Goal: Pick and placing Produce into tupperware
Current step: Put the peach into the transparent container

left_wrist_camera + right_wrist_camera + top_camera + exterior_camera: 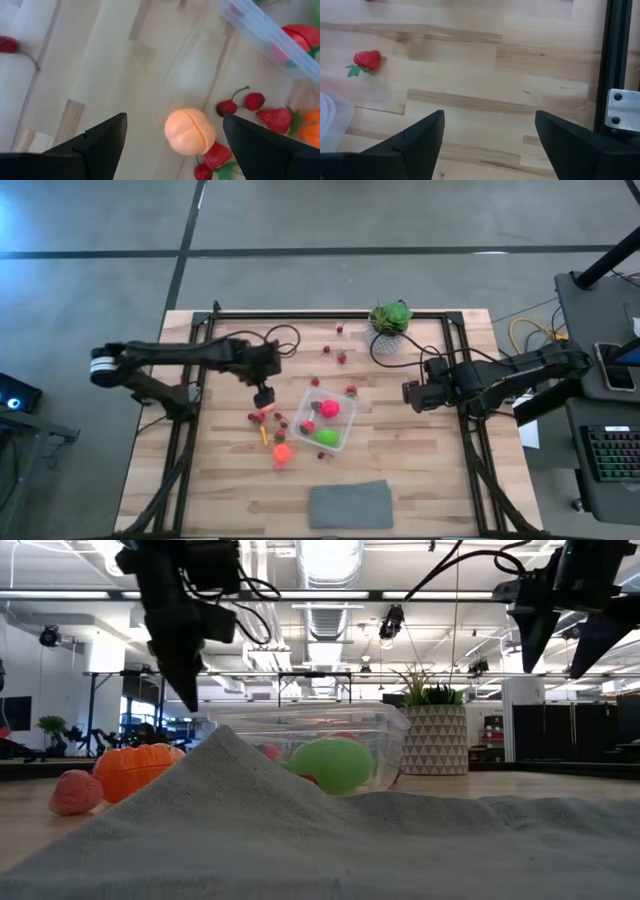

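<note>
Sitting mid-table: the clear, shallow plastic tupperware tub (327, 420) with rounded corners lay near the middle of the pale wooden slatted table (420, 470), slightly turned.
Tub contents: a pink-red round piece (330, 408), a bright green round piece (327, 437) and a darker red piece (307, 426) lay inside it.
Produce left of the tub: a peach-yellow round toy fruit (190, 131) lay on the wood with a pair of dark red cherries (240, 103) and red strawberries (276, 119) close beside it; a bright orange piece (282, 452) lay nearer, just off the tub's left corner.
Produce far of the tub: a red strawberry with green leaves (366, 60) lay just beyond the tub's far right corner, and small dark red berries (333, 353) were scattered farther back.
Left gripper (264, 401): it hung above the peach-yellow fruit, just left of the tub, fingers spread wide and holding nothing.
Right gripper (410, 393): it hovered right of the tub, well clear of it, fingers spread and empty.
Other things: a leafy green plant in a white patterned pot (390, 325) stood at the far side; a flat grey rectangular cloth (351, 505) lay at the near edge.
</note>
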Controlling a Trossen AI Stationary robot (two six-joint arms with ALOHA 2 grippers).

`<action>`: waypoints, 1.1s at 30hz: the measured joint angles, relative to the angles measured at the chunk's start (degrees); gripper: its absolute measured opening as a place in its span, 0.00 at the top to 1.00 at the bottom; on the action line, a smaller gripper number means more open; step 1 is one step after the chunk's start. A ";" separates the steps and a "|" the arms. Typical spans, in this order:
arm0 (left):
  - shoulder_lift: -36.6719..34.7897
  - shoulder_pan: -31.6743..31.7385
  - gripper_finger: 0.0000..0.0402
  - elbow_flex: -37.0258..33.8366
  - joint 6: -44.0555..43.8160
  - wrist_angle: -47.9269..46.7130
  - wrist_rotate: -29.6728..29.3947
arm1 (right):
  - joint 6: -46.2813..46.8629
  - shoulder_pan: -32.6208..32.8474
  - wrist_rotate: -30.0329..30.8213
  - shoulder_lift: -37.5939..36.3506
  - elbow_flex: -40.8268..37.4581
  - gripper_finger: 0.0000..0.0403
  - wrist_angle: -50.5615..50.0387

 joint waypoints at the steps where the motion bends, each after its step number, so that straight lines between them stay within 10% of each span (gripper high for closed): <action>1: -1.22 -0.29 0.22 -1.02 0.18 0.41 -0.54 | -0.23 -0.08 0.01 -0.10 0.00 0.24 -0.02; 10: -5.97 -4.20 0.22 -9.50 13.03 0.74 -2.40 | -0.94 -0.06 -0.03 -0.31 0.00 0.24 1.01; 33: 4.99 -6.18 0.22 -9.84 13.53 7.46 0.46 | -1.37 -0.06 -0.06 -0.29 0.02 0.24 1.20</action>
